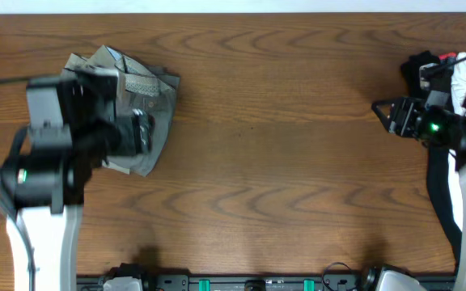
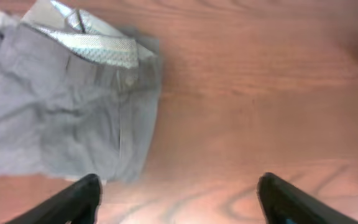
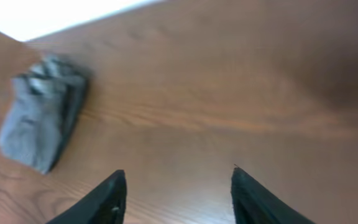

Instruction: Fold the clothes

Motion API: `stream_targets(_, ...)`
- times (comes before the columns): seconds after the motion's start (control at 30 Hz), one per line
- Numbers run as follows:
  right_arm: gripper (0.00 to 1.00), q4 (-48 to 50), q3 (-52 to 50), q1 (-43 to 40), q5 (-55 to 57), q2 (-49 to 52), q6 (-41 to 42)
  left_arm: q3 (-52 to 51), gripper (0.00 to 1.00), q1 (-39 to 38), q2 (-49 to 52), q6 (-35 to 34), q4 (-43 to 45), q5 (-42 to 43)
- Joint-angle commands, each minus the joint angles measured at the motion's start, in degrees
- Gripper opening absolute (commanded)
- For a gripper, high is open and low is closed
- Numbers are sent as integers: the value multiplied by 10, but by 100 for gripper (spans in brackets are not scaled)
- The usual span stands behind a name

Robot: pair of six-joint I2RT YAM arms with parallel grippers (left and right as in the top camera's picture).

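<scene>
The grey shorts point(image 1: 148, 97) lie in a folded bundle at the table's far left, their pale patterned waistband lining facing up. The left arm hangs over the bundle and hides much of it. In the left wrist view the shorts point(image 2: 61, 118) fill the upper left, and my left gripper point(image 2: 179, 190) is open and empty just past their near edge. My right gripper point(image 1: 383, 113) is open and empty at the far right, above bare wood point(image 3: 178, 180). The right wrist view shows the shorts point(image 3: 39, 118) far off at the left. No khaki shorts are in view.
The wooden table point(image 1: 281, 145) stretches between the two arms. Its far edge meets a white surface point(image 3: 55, 15). Black clothes and the right arm's base point(image 1: 439, 73) sit at the far right.
</scene>
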Motion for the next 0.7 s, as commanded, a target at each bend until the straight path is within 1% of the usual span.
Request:
stream_targets(0.0,56,-2,15,11,-45,-77,-32,0,88,-6,-50,-4,-27,-50)
stream_targets(0.03,56,-4,15,12,-46,-97,-32,0,90,-6,-68,-14,-37,-56)
stream_targets(0.1,58,-15,15,13,-46,-139,-32,0,91,-6,-102,-26,-57,-57)
stream_targets(0.13,63,-23,15,13,-44,-162,-32,0,98,-6,-118,-25,-68,-57)
stream_targets(0.2,99,-38,15,13,-36,-198,-31,0,98,-6,-142,-25,-85,-61)
stream_targets(0.43,99,-87,15,13,-31,-267,-31,0,98,-6,-170,-25,-142,-70)
stream_targets(0.67,99,-91,15,15,-31,-271,-31,-2,98,-6,-170,-27,-146,-68)
